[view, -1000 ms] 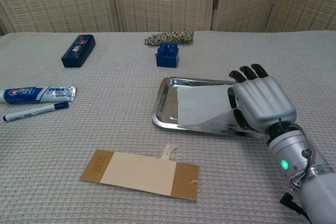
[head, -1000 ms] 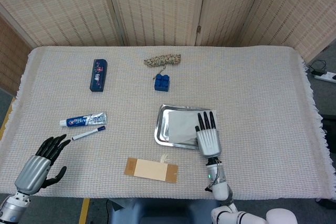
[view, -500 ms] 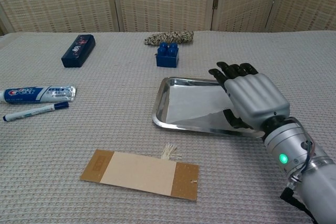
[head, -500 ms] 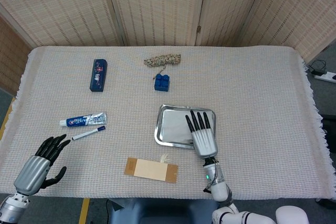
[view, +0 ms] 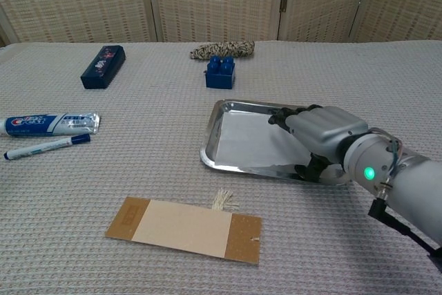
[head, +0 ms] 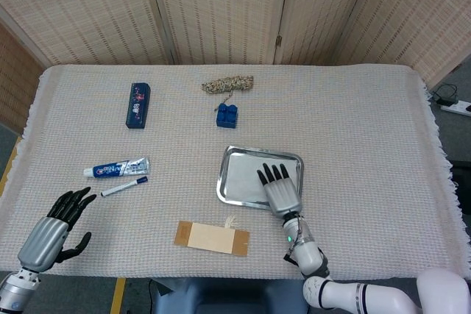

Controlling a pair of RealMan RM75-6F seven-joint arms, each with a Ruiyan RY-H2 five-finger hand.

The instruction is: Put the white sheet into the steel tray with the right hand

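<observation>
Lowering flatter over the steel tray than a moment ago, right hand palm down, fingers extended close together, pressing the white sheet onto the tray floor; placing nearly done. Resting open, left hand.

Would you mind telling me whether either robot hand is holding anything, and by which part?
The right robot hand lies palm-down over the white sheet in the steel tray; a grip cannot be told. The left robot hand holds nothing.
</observation>
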